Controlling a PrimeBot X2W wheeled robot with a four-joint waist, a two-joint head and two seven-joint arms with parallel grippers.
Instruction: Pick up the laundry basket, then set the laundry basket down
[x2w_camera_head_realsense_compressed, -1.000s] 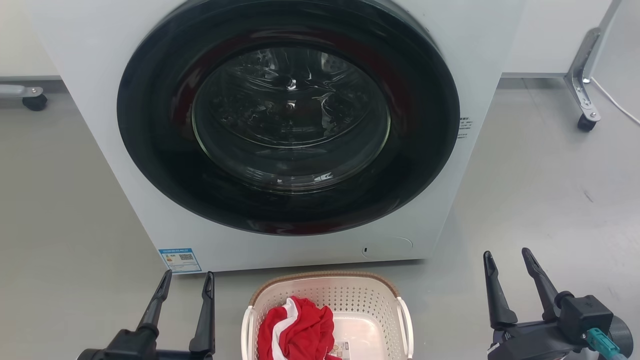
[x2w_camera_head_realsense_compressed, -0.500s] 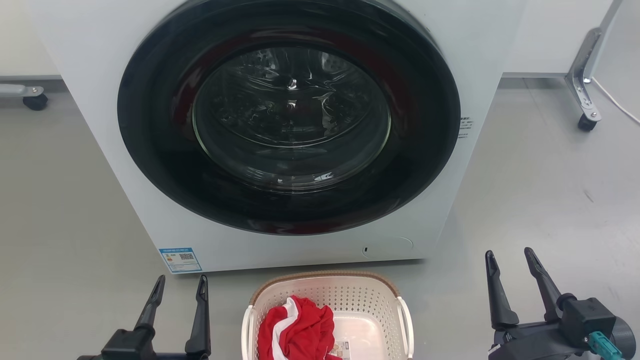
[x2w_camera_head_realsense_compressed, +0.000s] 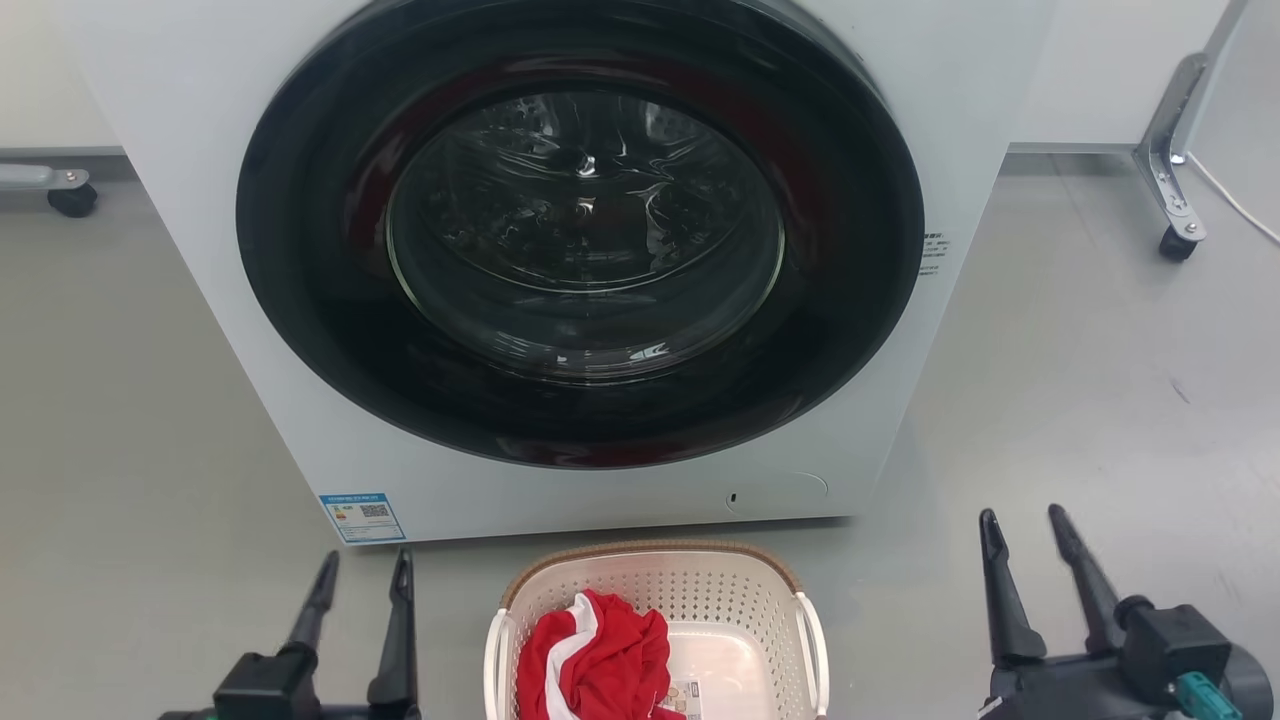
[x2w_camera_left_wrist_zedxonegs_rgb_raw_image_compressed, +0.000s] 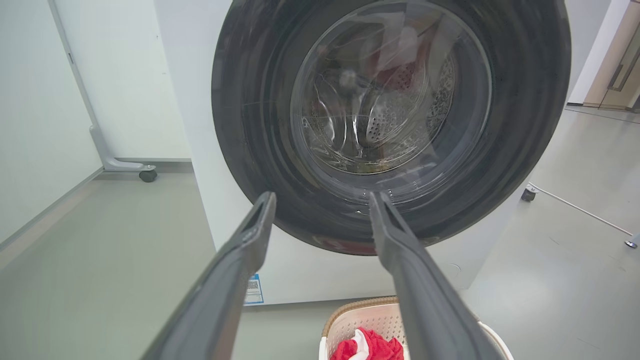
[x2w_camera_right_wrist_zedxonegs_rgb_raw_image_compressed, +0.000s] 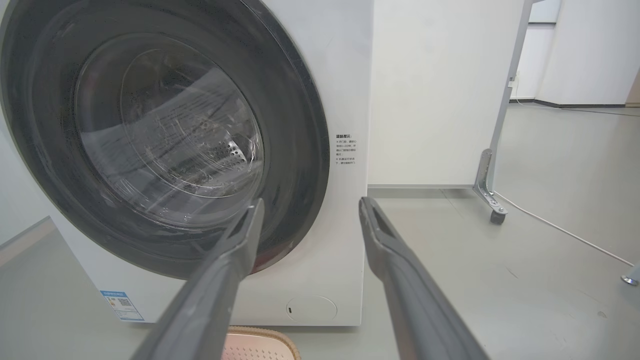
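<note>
Left tool (x2w_camera_head_realsense_compressed: 366, 557): fingers apart, holding nothing, pointing at the washing machine (x2w_camera_head_realsense_compressed: 180, 260).
Right tool (x2w_camera_head_realsense_compressed: 1023, 515): fingers apart too, free.
Laundry basket (x2w_camera_head_realsense_compressed: 720, 598): on the floor (x2w_camera_head_realsense_compressed: 1100, 400) before the machine, between both tools, a white handle (x2w_camera_head_realsense_compressed: 815, 650) toward each; the left one seems nearer.
Long axis: cannot tell, near end cut off.
Writing: blue sticker (x2w_camera_head_realsense_compressed: 360, 517) with QR code and side print (x2w_camera_head_realsense_compressed: 931, 255), both too small to read.
</note>
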